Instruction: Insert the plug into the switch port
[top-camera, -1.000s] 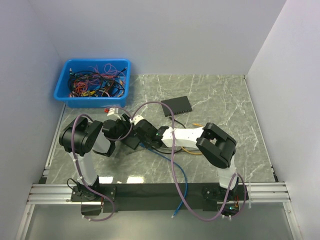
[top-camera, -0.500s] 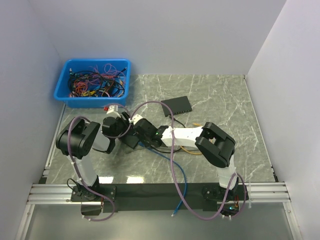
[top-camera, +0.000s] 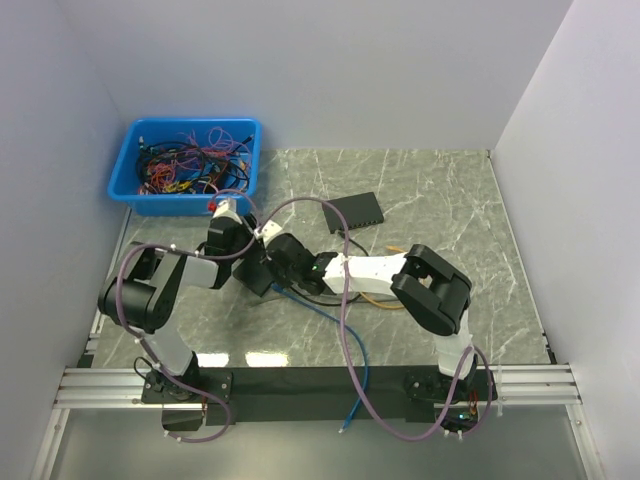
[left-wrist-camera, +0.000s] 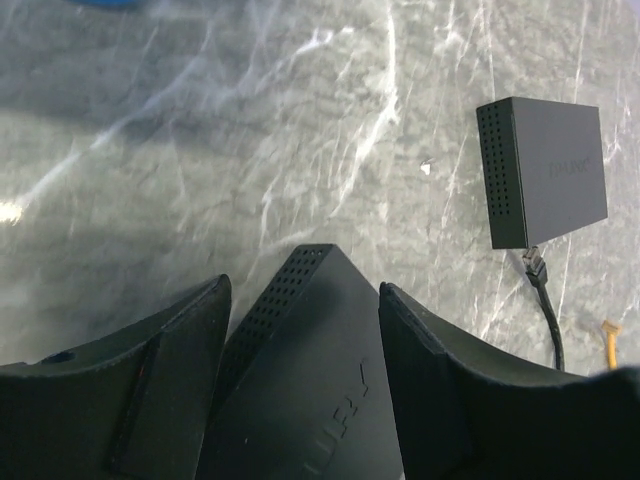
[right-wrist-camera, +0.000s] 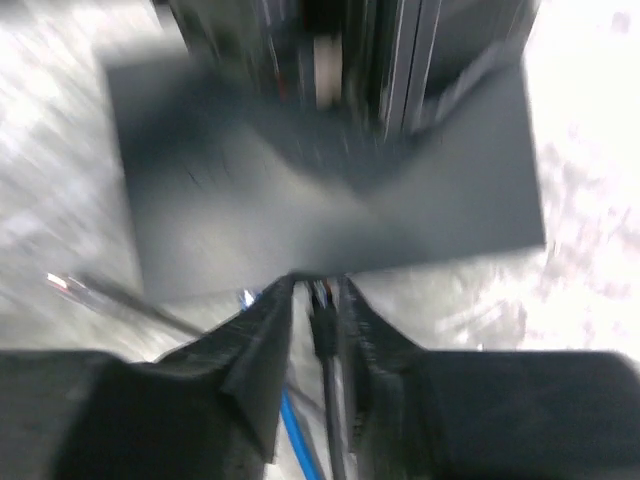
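A black switch (left-wrist-camera: 320, 390) lies between my left gripper's (left-wrist-camera: 305, 330) fingers, which press on its sides; a vented side faces left. In the top view it sits at the table's left middle (top-camera: 260, 282), with the left gripper (top-camera: 248, 262) on it. My right gripper (right-wrist-camera: 318, 290) is opening around a black cable plug (right-wrist-camera: 322, 305), whose tip is at the switch's near edge (right-wrist-camera: 320, 190). This view is blurred, so I cannot tell whether the plug is inside a port. In the top view the right gripper (top-camera: 276, 270) meets the switch from the right.
A second black switch (left-wrist-camera: 545, 170) with a black cable (left-wrist-camera: 545, 300) in it lies further back (top-camera: 353, 212). A blue bin (top-camera: 185, 165) of tangled cables stands at the back left. A blue cable (top-camera: 322, 312) and an orange cable (top-camera: 388, 303) run across the table.
The left arm's elbow has swung left and down, and its gripper has shifted back toward the bin with the switch. The right gripper followed it to the left.
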